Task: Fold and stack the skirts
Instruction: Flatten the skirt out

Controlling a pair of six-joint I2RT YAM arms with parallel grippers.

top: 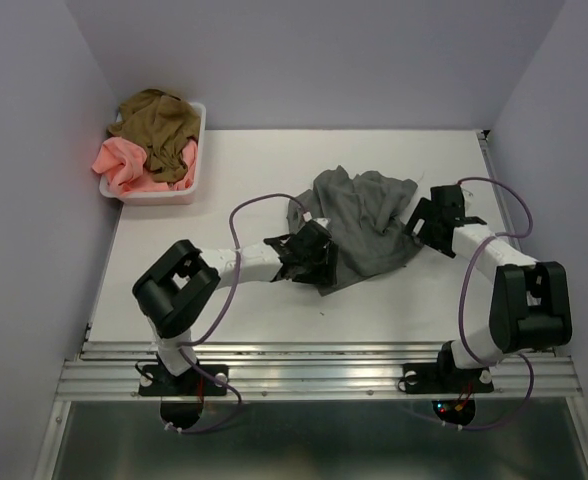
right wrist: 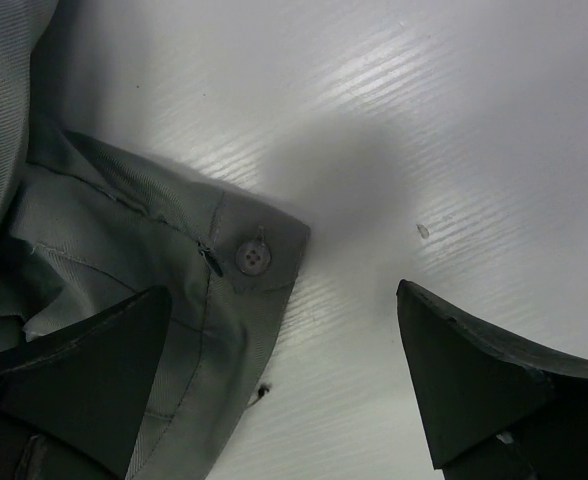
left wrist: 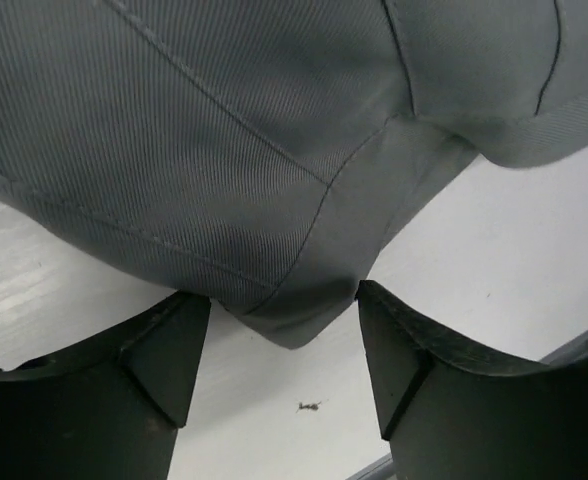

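left tool [left wrist: 282, 300] spread around a corner of the grey skirt [top: 359, 215], right tool [right wrist: 284, 292] spread over its half-hidden waistband [right wrist: 259, 258].

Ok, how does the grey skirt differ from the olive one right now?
The grey skirt lies spread loosely on the table; the olive skirt sits bunched in the white basket. The grey lies alone; the olive rests on a pink skirt. Both are crumpled, unfolded.

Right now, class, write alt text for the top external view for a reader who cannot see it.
A crumpled grey skirt lies on a white table, the left arm and right arm each with its jaws at one side of it. At the far left, a white basket holds an olive-brown skirt and a salmon-pink skirt.
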